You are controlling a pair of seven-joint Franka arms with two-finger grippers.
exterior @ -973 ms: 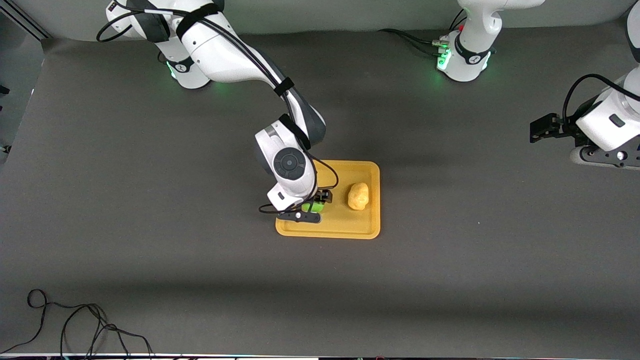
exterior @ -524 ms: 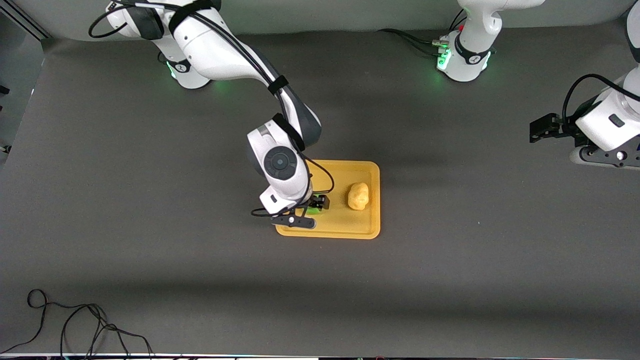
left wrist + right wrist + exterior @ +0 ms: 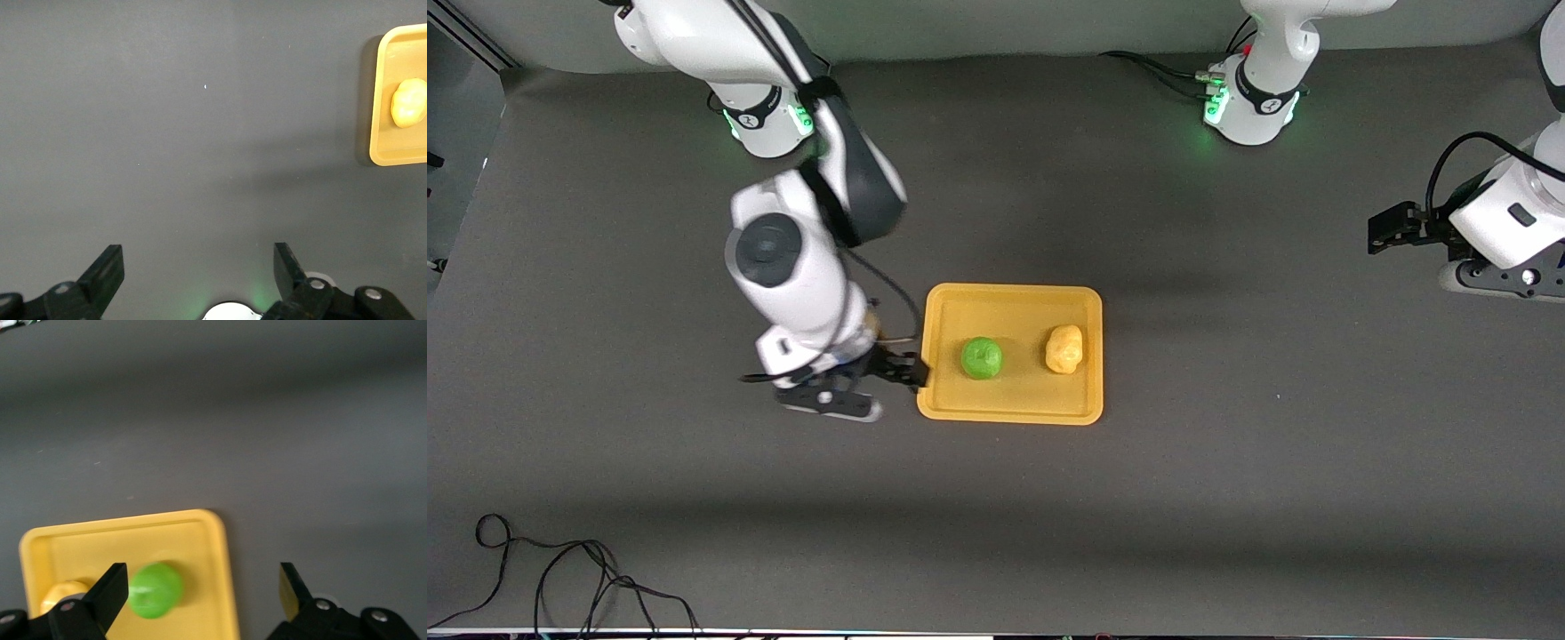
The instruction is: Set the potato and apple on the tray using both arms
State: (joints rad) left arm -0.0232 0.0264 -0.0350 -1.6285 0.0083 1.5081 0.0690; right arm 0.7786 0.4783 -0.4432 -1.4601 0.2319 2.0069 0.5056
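Observation:
The orange-yellow tray [image 3: 1009,404] lies mid-table. The green apple [image 3: 982,358] and the yellow-tan potato [image 3: 1064,348] both rest on it, the apple toward the right arm's end. My right gripper [image 3: 889,373] is open and empty, over the table just off the tray's edge at the right arm's end. In the right wrist view the apple [image 3: 155,589] and tray [image 3: 213,587] show between the open fingers [image 3: 110,590]. My left gripper [image 3: 197,270] is open and empty, held up at the left arm's end of the table; its view shows the potato [image 3: 408,102] on the tray [image 3: 380,143].
A black cable [image 3: 560,578] coils on the table near the front camera at the right arm's end. The two arm bases [image 3: 1249,102] stand along the table's edge farthest from the front camera.
My right gripper let go of the apple, which now rests on the tray, and drew away from the tray toward the right arm's end. The left arm has not moved.

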